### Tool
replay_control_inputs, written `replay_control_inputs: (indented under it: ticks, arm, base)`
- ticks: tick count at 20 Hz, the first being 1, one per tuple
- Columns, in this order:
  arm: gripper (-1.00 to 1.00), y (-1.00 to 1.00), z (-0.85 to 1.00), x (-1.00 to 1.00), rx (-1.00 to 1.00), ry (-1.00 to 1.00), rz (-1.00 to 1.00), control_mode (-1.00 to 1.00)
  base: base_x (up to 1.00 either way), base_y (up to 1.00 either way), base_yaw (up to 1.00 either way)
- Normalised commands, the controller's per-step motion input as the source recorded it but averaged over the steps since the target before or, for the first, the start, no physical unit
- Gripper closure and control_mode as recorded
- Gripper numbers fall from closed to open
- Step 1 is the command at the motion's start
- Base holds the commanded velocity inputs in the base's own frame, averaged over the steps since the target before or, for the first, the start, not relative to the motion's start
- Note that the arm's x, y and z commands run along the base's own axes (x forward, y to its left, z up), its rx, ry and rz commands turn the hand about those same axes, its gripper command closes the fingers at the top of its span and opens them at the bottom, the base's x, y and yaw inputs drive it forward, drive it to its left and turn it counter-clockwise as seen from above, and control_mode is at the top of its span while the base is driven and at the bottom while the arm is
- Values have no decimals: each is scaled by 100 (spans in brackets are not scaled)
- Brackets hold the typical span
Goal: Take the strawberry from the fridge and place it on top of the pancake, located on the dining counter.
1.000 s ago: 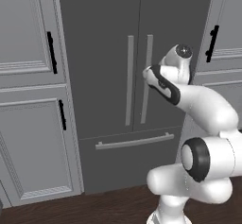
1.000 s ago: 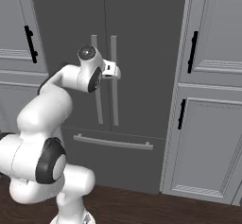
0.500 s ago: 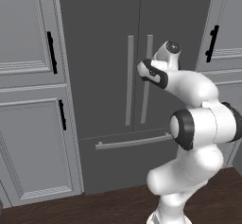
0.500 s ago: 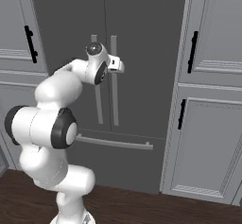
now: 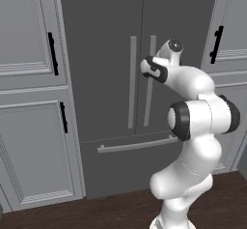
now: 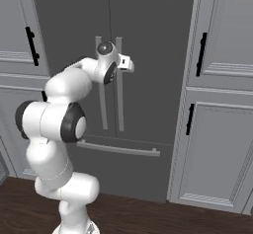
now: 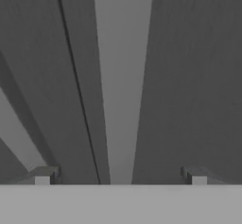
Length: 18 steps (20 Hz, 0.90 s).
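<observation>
The tall dark grey fridge (image 5: 106, 35) (image 6: 148, 25) stands shut straight ahead. My gripper (image 6: 129, 64) (image 7: 120, 176) is raised to the upper part of the right door's long silver handle (image 5: 149, 97) (image 6: 119, 104) (image 7: 123, 76). In the hand view that handle runs up between my two fingertips (image 7: 43, 176), which stand wide apart, so the gripper is open and empty. The door seam lies just left of it. The strawberry is hidden behind the closed doors. The pancake and the dining counter are out of view.
The left door's handle (image 5: 131, 83) (image 6: 101, 99) runs parallel beside the right one. Below is the bottom drawer's horizontal handle (image 5: 135, 144) (image 6: 118, 149). Light grey panelled cabinets (image 5: 29, 126) (image 6: 217, 129) with black handles flank the fridge. Dark wood floor (image 6: 163, 218) lies below.
My elbow has swung up and in toward the fridge, and the hand has edged slightly higher and closer to the right door's handle. The jaws have stayed open.
</observation>
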Motion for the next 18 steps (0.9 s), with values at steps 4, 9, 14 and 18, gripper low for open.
replay_control_inputs:
  ticks: [4,9,14,18]
  arm:
    - [-100,0,0,30,0,-1,0,-100]
    - [-100,0,-1,40,0,-2,0,-100]
    - [-100,0,-5,42,0,-7,0,-100]
    - [-100,0,-8,46,0,-8,0,-100]
  base:
    - [0,0,0]
    - [0,0,0]
    - [0,0,0]
    - [0,0,0]
